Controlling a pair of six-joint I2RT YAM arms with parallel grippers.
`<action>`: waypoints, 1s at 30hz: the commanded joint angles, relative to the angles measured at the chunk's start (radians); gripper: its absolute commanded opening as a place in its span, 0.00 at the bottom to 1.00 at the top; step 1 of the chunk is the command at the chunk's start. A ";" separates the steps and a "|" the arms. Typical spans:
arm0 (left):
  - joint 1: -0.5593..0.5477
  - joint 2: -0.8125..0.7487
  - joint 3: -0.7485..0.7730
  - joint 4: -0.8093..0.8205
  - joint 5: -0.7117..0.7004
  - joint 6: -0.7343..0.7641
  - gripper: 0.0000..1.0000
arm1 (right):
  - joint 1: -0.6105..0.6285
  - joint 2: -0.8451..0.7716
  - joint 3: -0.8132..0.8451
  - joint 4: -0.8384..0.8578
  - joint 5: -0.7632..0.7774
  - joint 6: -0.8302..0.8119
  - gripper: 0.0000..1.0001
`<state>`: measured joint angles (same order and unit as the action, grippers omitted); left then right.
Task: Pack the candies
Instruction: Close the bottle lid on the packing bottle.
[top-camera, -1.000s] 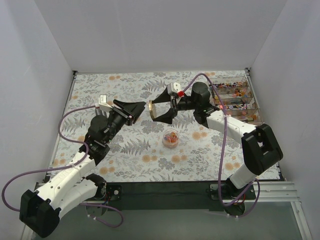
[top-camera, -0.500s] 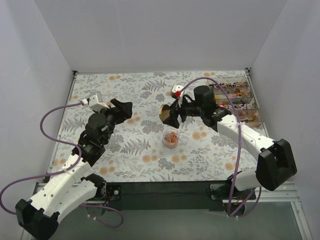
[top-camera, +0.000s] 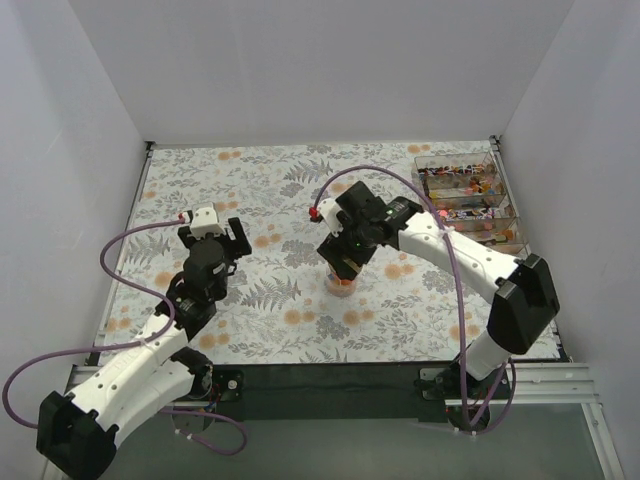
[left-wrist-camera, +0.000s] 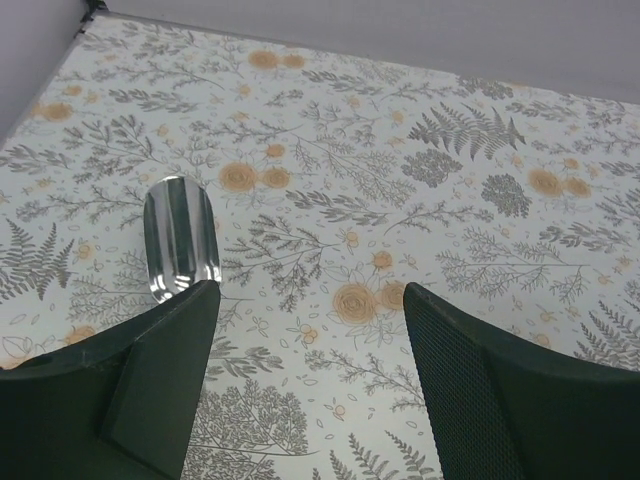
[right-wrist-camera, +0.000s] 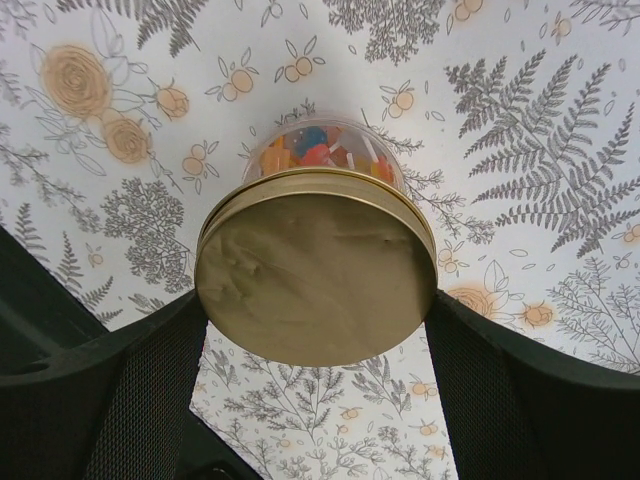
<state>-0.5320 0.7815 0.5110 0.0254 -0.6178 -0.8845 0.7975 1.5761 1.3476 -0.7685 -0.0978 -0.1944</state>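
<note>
While right jaws clamp gold lid (right-wrist-camera: 315, 265) over candies (right-wrist-camera: 312, 145), left jaws gape.

The jar (top-camera: 342, 283) with candies (right-wrist-camera: 312, 146) in it stands near the middle of the table (top-camera: 262, 180), and the lid (right-wrist-camera: 315, 275) sits between the fingers of my right pincer (right-wrist-camera: 315, 305), directly over it. The compartment box (top-camera: 468, 196) lies at the far right edge, behind the jar. The scoop (left-wrist-camera: 180, 240) lies on the table left of the jar, just before my left pincer (left-wrist-camera: 310, 335).
</note>
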 joint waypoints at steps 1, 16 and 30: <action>0.003 -0.042 -0.006 0.044 -0.071 0.074 0.73 | 0.026 0.074 0.079 -0.132 0.093 -0.002 0.51; 0.004 -0.077 -0.009 0.027 -0.051 0.062 0.73 | 0.046 0.282 0.223 -0.167 0.135 -0.030 0.52; 0.004 -0.077 -0.011 0.025 -0.040 0.056 0.73 | 0.046 0.295 0.219 -0.146 0.060 -0.040 0.53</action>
<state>-0.5320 0.7162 0.5026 0.0380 -0.6506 -0.8333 0.8394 1.8748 1.5326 -0.9176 -0.0090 -0.2211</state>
